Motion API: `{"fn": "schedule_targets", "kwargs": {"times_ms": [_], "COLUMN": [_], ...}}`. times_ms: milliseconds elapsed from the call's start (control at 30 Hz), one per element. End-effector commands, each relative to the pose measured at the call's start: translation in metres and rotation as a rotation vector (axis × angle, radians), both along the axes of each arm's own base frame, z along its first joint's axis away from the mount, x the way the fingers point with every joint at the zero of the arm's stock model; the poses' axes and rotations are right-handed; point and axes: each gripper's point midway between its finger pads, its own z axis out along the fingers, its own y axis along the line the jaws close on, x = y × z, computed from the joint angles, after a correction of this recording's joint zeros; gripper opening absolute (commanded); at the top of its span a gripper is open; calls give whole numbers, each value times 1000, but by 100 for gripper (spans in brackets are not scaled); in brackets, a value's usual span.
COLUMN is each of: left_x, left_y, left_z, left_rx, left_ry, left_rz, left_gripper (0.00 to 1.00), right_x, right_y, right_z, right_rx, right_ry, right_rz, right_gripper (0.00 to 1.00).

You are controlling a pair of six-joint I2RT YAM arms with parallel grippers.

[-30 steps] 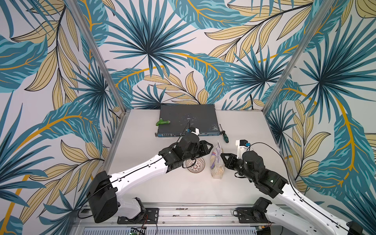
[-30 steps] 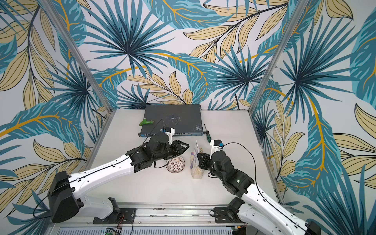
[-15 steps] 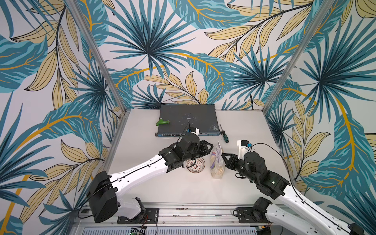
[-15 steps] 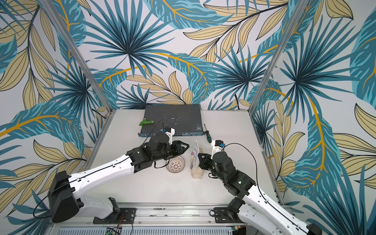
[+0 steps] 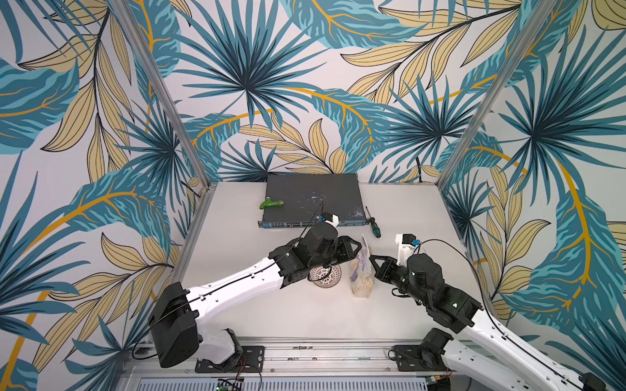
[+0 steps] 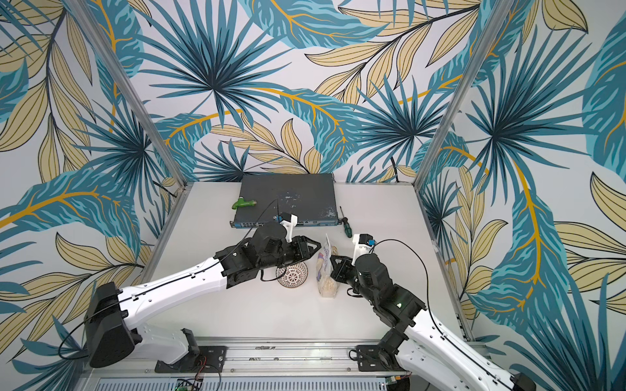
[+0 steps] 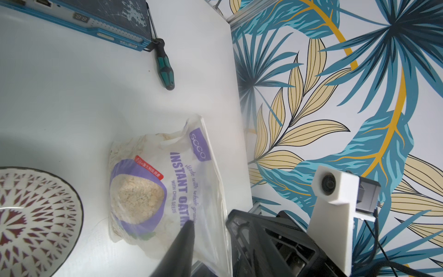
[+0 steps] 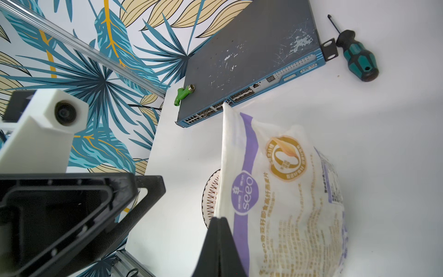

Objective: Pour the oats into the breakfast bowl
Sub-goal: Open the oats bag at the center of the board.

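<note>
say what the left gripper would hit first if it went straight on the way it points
Most likely the oats bag: the left gripper points at its upper part from close by. Depth is unclear, so it might skim past the top.

The oats (image 5: 361, 272) (image 7: 153, 191), pale flakes packed in a crinkly clear bag printed white and purple, are stood upright. The breakfast bowl (image 5: 326, 277) (image 7: 36, 215), white with a dark lattice inside, is set just beside them, empty
</note>
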Motion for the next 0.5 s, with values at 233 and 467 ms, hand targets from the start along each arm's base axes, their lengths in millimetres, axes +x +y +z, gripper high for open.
{"fn": "schedule_targets", "kwargs": {"times_ms": [233, 467], "left_x": [-9, -11], "left_y": [-25, -31], "left_z": [-3, -7], "left_rx": [-4, 6], "left_ry": [16, 25], "left_rz": [-70, -82], "left_gripper": [33, 24], "right_x": [-1, -1], "right_y": [-9, -8], "right_z": [-19, -19], "right_rx": [-32, -26], "right_ry": [31, 30], "right_rz": [-36, -31], "right_gripper": [0, 0]}}
